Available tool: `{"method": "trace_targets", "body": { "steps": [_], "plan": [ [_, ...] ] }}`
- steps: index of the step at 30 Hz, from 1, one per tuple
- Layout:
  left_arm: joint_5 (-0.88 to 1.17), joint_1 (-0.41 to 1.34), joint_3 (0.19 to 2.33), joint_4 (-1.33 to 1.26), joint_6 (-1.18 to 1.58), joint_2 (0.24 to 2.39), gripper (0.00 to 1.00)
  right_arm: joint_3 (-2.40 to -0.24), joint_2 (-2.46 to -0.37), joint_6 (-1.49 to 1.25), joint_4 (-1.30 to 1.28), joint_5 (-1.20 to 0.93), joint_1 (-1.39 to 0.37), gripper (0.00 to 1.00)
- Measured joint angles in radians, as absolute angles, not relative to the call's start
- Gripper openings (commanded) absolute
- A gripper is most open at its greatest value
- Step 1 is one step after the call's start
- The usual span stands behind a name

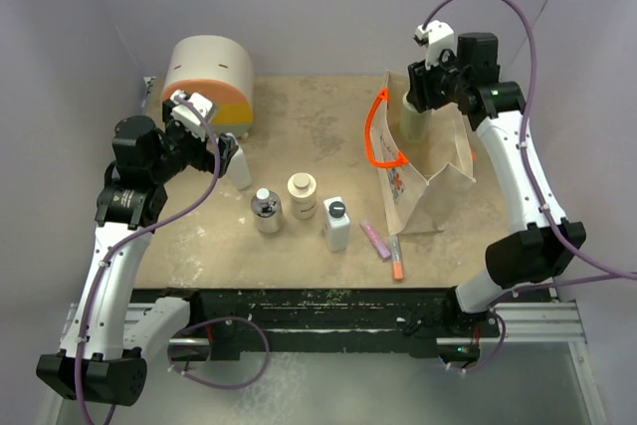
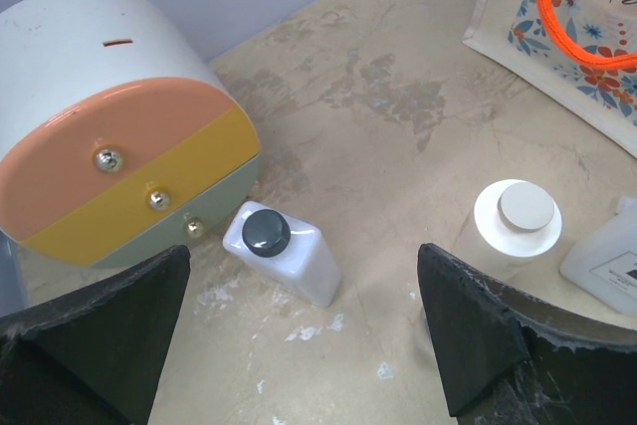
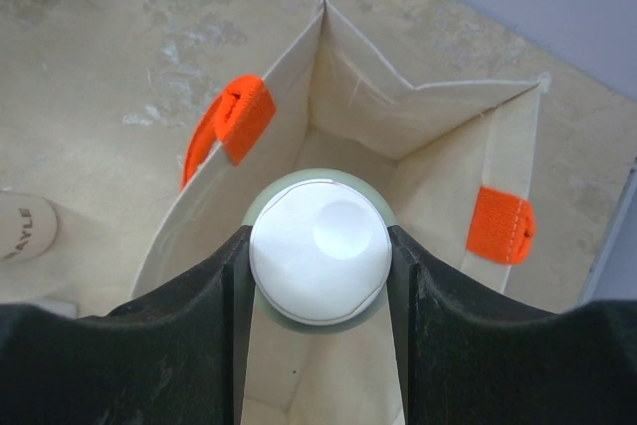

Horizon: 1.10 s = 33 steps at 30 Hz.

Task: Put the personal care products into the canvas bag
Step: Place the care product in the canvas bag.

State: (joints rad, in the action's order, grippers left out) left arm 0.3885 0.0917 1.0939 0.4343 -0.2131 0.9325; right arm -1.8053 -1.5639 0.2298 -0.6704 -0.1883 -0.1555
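Now right tool (image 3: 318, 256) closed on green bottle (image 3: 323, 231) with cream cap, bottle upright over open mouth of canvas bag (image 1: 408, 191). Cannot tell if bottle bottom is inside. Bag stands near right edge of counter (image 1: 299, 116). Left tool (image 2: 304, 251) wide open, empty, hovering over white bottle (image 2: 289, 266) with black cap, just beside drawer box (image 1: 209, 77) at far left corner. Clear-grey bottle (image 1: 265, 211), cream jar (image 1: 302, 194), second white bottle (image 1: 335, 224) stand mid-counter, toward near edge.
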Motion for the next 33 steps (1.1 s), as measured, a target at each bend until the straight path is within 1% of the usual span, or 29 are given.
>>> {"method": "trace_targets", "body": {
  "steps": [4,8,12,16,26,33],
  "plan": [
    [0.390,0.092,1.094,0.434,-0.213,0.933,0.99,-1.699,-1.587,0.233,-0.569,-0.217,-0.138,0.00],
    [0.393,0.092,1.094,0.434,-0.213,0.933,0.99,-1.639,-1.631,0.240,-0.472,-0.236,-0.134,0.00],
    [0.394,0.092,1.094,0.433,-0.213,0.933,0.99,-1.533,-1.652,0.255,-0.312,-0.257,-0.134,0.00],
    [0.395,0.092,1.093,0.433,-0.213,0.933,0.99,-1.478,-1.655,0.260,-0.226,-0.260,-0.132,0.00],
    [0.399,0.092,1.090,0.427,-0.212,0.933,0.99,-1.410,-1.703,0.270,-0.032,-0.281,-0.123,0.00],
    [0.402,0.092,1.084,0.427,-0.212,0.931,0.99,-1.366,-1.737,0.274,0.010,-0.281,-0.112,0.00]
  ]
}}
